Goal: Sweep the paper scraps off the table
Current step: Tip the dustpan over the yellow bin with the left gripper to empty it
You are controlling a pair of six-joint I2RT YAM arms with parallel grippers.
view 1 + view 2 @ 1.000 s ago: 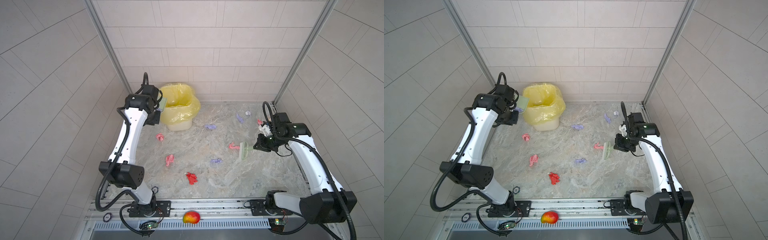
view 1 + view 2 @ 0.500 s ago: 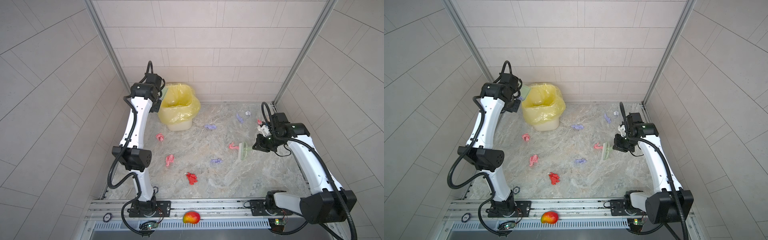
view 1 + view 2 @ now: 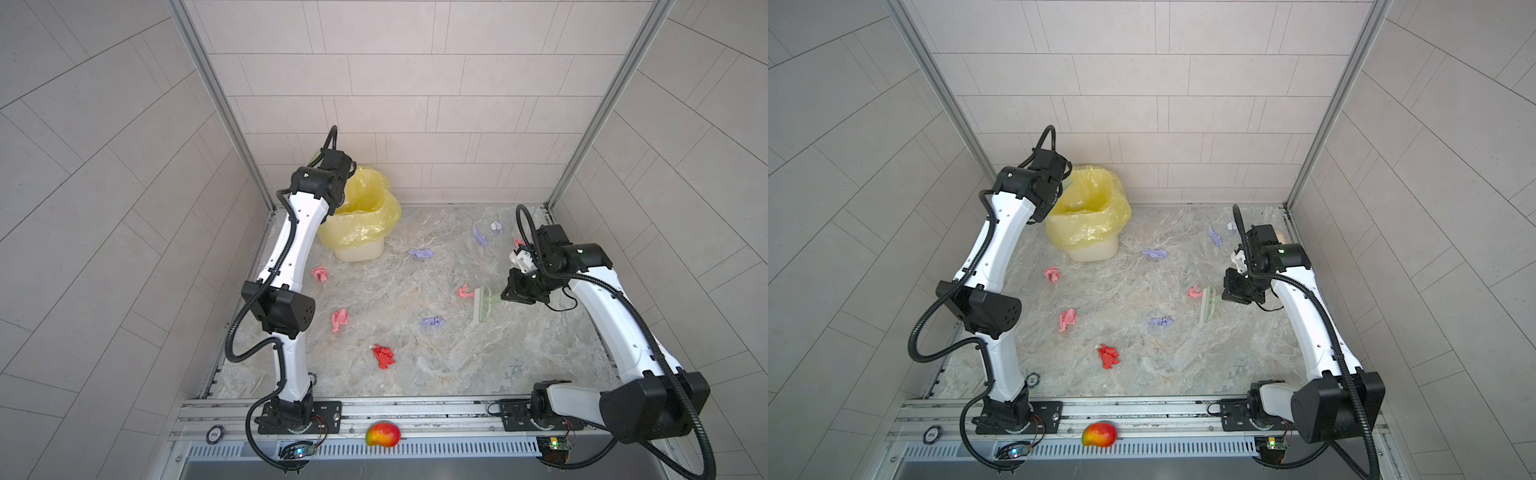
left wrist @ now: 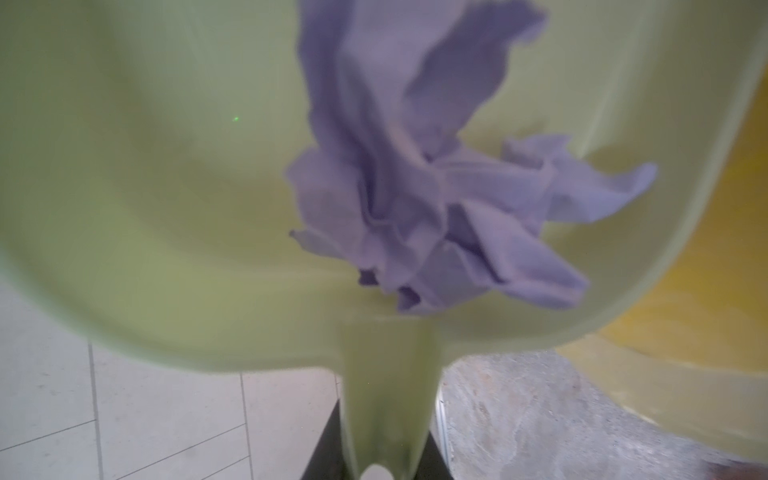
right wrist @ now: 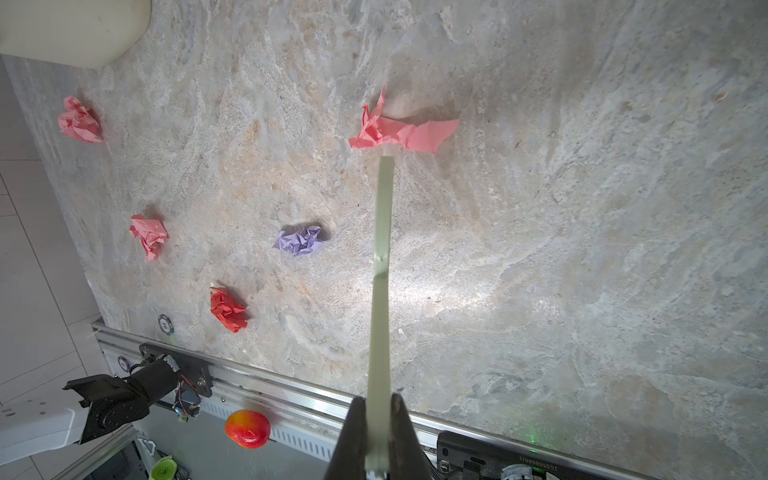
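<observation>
My left gripper (image 4: 384, 451) is shut on the handle of a pale green dustpan (image 4: 166, 208), raised beside the yellow-lined bin (image 3: 361, 220). A lavender paper scrap (image 4: 415, 187) lies in the pan. My right gripper (image 5: 379, 419) is shut on a pale green brush (image 5: 382, 249), whose head (image 3: 482, 305) is low over the table (image 3: 415, 374), close beside a pink scrap (image 3: 465, 292). Other scraps lie loose: pink ones (image 3: 320, 273) (image 3: 338, 320), a red one (image 3: 384, 356), lavender ones (image 3: 431, 321) (image 3: 420, 253) (image 3: 478, 235) and a white one (image 3: 494, 226).
The bin stands at the table's back left, against the wall. A red-yellow mango (image 3: 382, 434) rests on the metal rail in front of the table. Tiled walls close in the left, back and right sides. Both arm bases (image 3: 291, 411) are bolted to the front rail.
My left arm has reached further out and moved the dustpan back, still at the left side of the bin. The right gripper and brush have edged slightly left toward the pink scrap.
</observation>
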